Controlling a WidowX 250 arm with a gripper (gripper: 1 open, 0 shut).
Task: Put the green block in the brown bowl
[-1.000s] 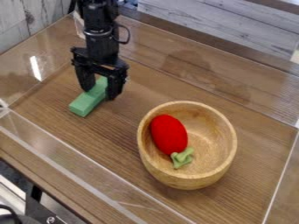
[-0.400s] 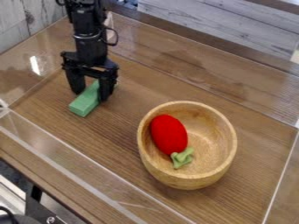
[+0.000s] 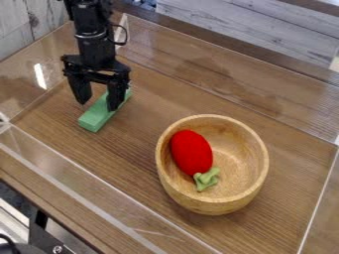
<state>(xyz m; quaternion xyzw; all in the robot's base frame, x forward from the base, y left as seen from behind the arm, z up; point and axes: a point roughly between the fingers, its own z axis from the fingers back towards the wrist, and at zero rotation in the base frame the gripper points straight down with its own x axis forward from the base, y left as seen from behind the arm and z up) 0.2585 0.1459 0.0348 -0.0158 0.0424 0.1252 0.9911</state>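
At the upper left of the frame, the black end effector [image 3: 97, 94] points straight down with its two fingers spread apart, gripping nothing. The green block [image 3: 95, 116] lies flat on the wooden desk [image 3: 225, 74] just below the fingertips. Toward the lower right sits the brown bowl [image 3: 251, 147], holding a red vegetable [image 3: 191, 151] with a green stem.

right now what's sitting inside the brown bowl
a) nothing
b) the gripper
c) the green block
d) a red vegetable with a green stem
d: the red vegetable lies in the brown bowl, while the green block sits on the table under the open gripper.
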